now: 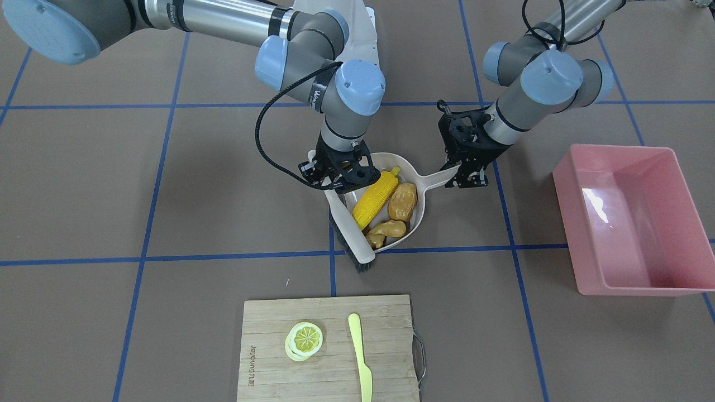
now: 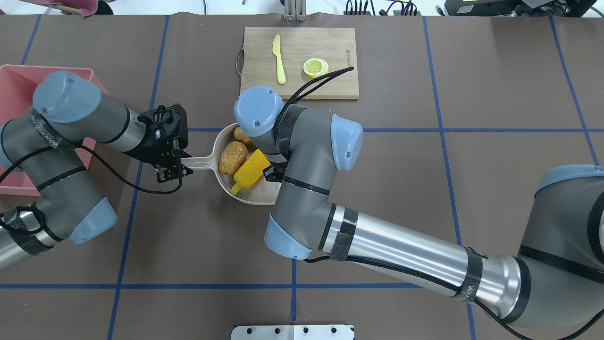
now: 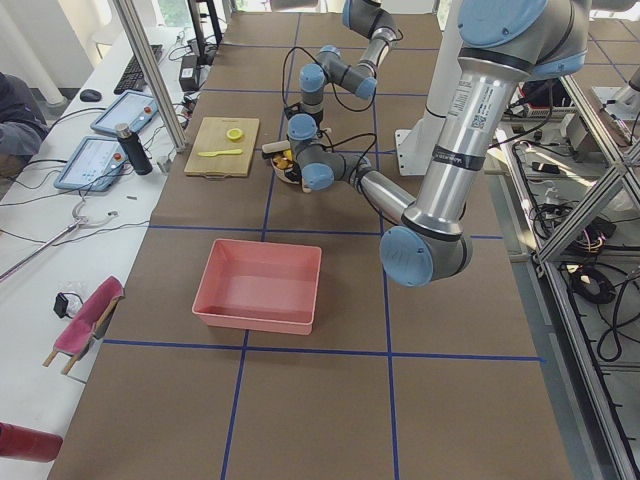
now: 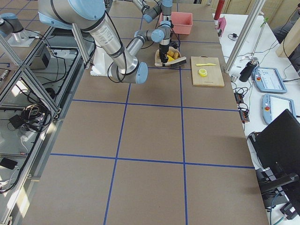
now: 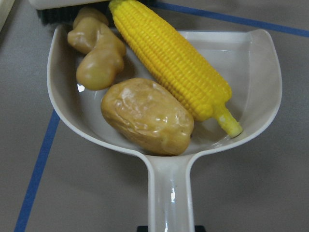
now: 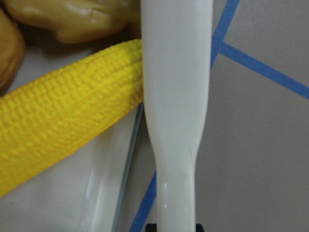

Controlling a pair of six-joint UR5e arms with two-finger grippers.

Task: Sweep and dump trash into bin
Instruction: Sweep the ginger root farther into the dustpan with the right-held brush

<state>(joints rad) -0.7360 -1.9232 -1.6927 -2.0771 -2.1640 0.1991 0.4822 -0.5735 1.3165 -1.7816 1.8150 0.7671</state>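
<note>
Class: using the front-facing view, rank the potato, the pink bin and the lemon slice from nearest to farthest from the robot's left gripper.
1. Potato, in the dustpan that the left gripper holds.
2. Pink bin, at the view's right.
3. Lemon slice, on the cutting board.

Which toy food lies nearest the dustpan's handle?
The brown oval potato-like lump, at the handle end of the beige dustpan; the yellow corn cob lies beside it, the tan ginger root by the mouth.
</note>
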